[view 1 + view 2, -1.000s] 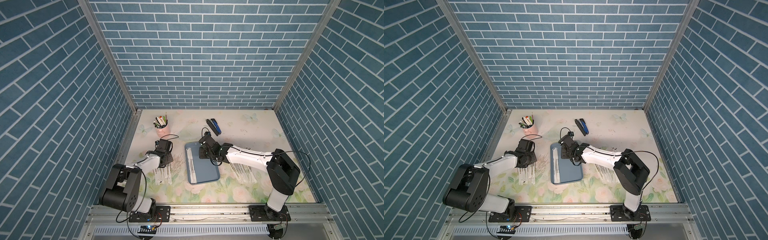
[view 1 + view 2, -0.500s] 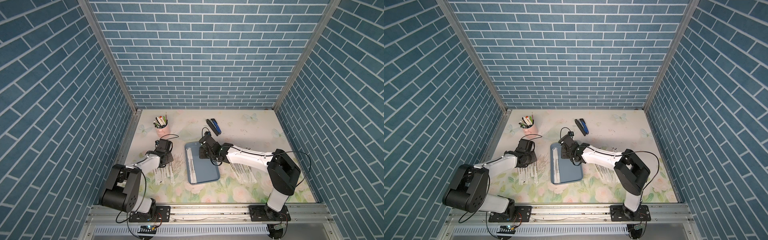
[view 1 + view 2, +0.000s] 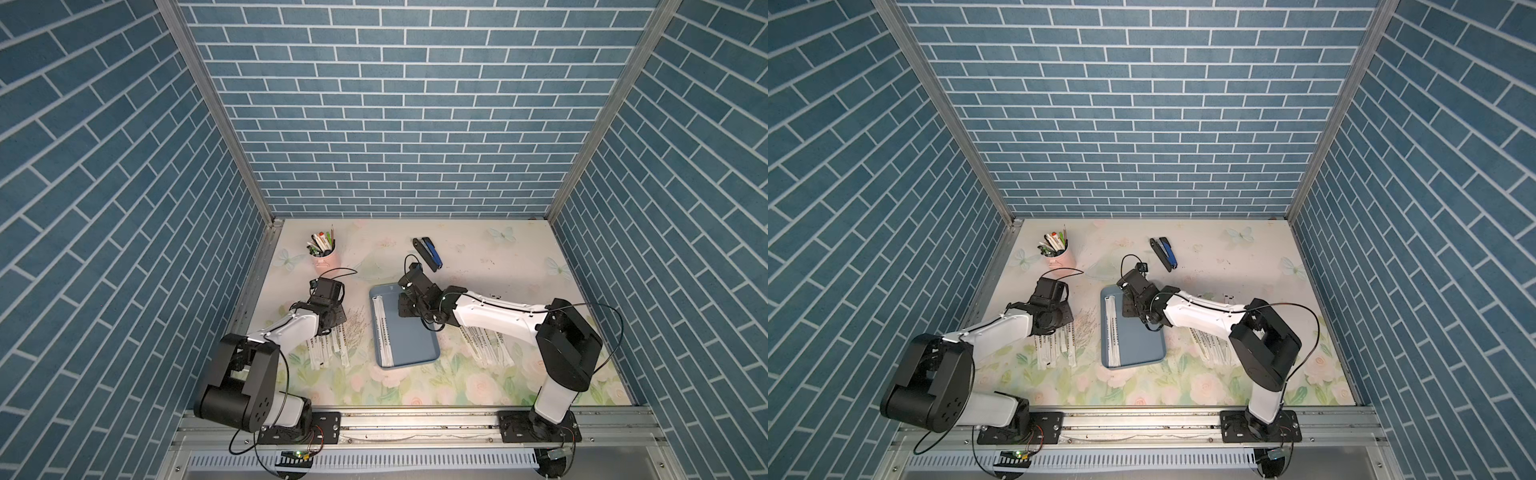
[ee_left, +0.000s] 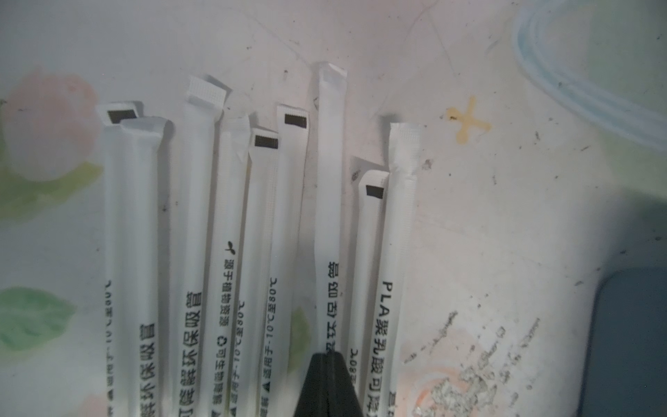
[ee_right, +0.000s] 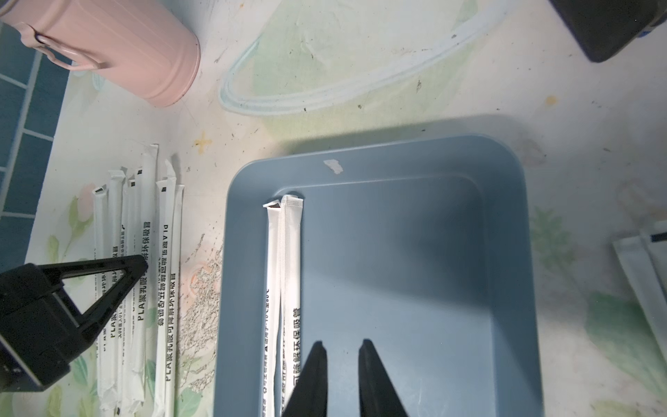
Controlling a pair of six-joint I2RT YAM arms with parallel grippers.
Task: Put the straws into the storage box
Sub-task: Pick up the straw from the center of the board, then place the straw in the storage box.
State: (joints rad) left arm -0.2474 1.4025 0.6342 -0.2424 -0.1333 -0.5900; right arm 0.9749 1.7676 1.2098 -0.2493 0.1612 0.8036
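Note:
The storage box (image 3: 411, 340) (image 3: 1142, 340) (image 5: 415, 252) lies mid-table, with two straws (image 3: 383, 328) (image 5: 285, 270) along its left inner wall. Several more straws (image 3: 332, 349) (image 4: 195, 216) lie in a row left of the box, and another heap (image 3: 486, 345) lies to its right under the right arm. My left gripper (image 3: 333, 319) (image 4: 328, 357) is low on the left row, shut on one straw (image 4: 328, 180) that runs out from its tips. My right gripper (image 3: 405, 306) (image 5: 343, 346) hovers over the far end of the box, slightly open, with nothing between its fingers.
A pink cup (image 3: 326, 259) of pens stands at the back left. A dark blue-and-black stapler (image 3: 428, 253) lies behind the box. Blue brick walls close in three sides, and a metal rail runs along the front edge.
The left jaws have closed the last bit onto the straw. The left elbow has shifted slightly outward and toward the front edge; the right arm has hardly moved.

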